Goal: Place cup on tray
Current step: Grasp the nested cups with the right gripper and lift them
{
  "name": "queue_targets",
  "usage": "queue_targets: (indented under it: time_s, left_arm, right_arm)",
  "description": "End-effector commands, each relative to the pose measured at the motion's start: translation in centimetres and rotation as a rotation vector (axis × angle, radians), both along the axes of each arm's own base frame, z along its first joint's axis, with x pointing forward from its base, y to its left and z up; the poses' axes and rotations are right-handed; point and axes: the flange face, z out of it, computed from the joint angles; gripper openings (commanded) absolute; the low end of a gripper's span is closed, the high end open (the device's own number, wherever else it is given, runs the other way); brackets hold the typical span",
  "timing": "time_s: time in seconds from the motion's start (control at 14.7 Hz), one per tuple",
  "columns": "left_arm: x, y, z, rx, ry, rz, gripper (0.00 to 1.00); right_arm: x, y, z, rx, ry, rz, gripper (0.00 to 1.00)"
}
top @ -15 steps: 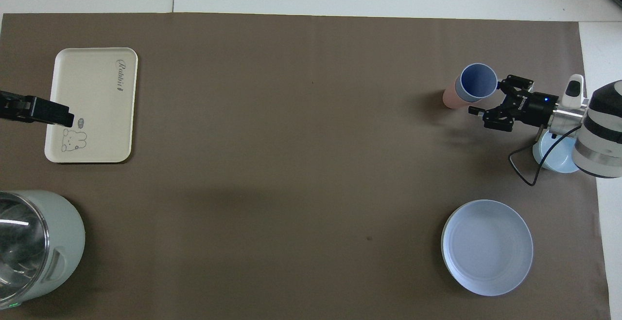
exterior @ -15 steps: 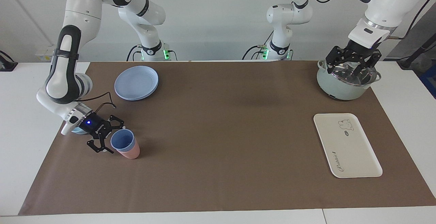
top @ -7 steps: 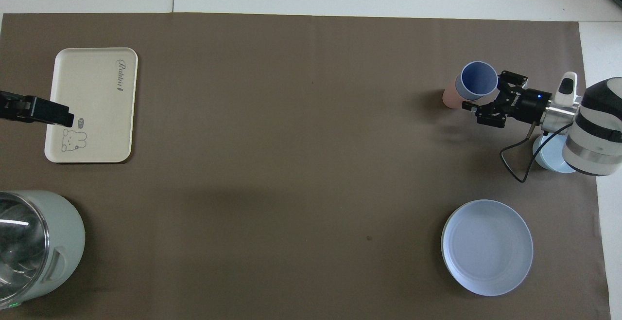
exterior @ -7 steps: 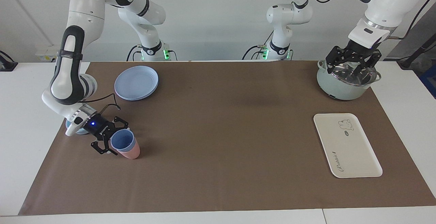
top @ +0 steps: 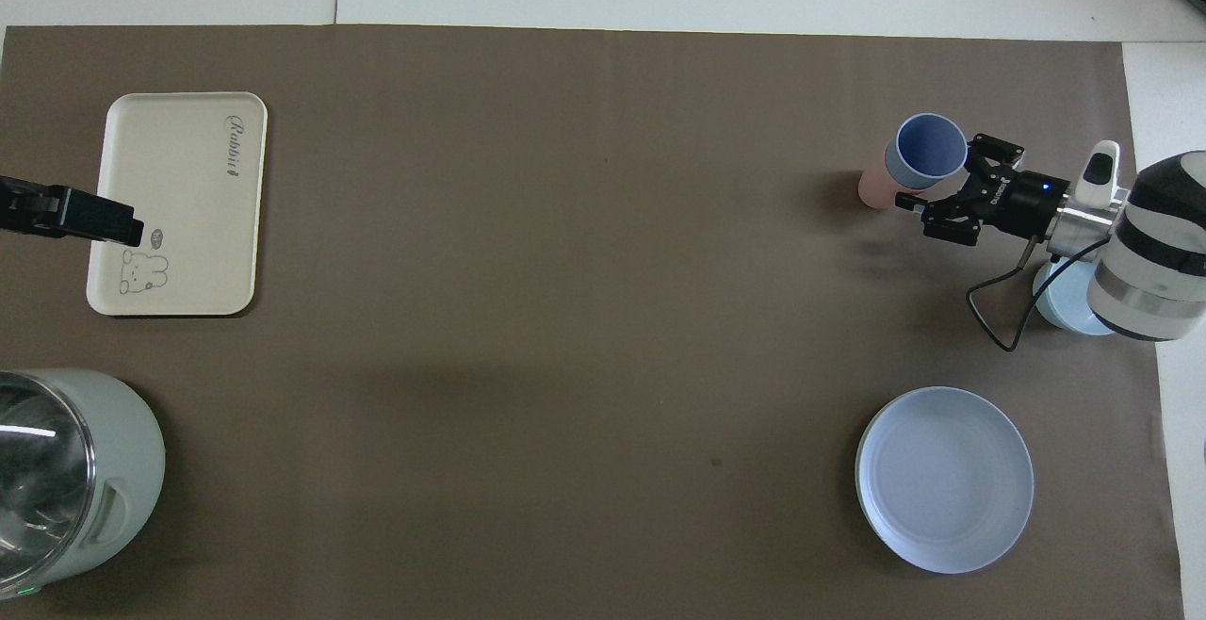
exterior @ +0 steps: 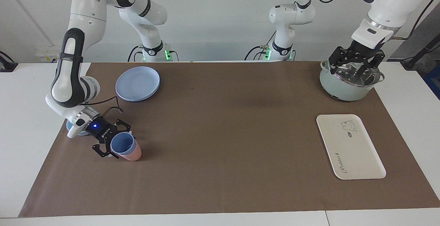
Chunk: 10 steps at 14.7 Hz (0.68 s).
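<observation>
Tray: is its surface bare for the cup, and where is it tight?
The tray is bare all over. The mat between it and the plate is open. It is crowded only where the right gripper closes in on the blue cup nested in the pink cup.

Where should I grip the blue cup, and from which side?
Take the blue cup by the rim band showing above the pink cup it is nested in. Come in level from the right arm's end of the table, where the right end effector already sits open beside that rim. Pinching lower would likely catch the pink cup too. The left end effector waits over the pot.
</observation>
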Motion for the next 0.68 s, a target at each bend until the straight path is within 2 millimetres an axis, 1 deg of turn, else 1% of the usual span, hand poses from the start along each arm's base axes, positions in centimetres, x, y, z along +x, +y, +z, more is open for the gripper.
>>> queue_targets:
  time_s: [0.0, 0.14, 0.27, 0.61]
  left_arm:
    - [-0.8, 0.4, 0.2, 0.012, 0.002, -0.008, 1.00]
    - [-0.8, 0.4, 0.2, 0.012, 0.002, -0.008, 1.00]
    - [-0.8, 0.4, 0.2, 0.012, 0.002, -0.008, 1.00]
    - [-0.8, 0.4, 0.1, 0.012, 0.003, -0.008, 1.00]
  right_arm:
    - [0.3, 0.4, -0.5, -0.001, -0.022, -0.012, 1.00]
    - [0.2, 0.5, -0.7, -0.004, -0.025, -0.007, 1.00]
    - [0.3, 1.3, -0.7, -0.007, -0.030, 0.006, 1.00]
    - [0.1, 1.4, -0.8, -0.007, -0.041, 0.006, 1.00]
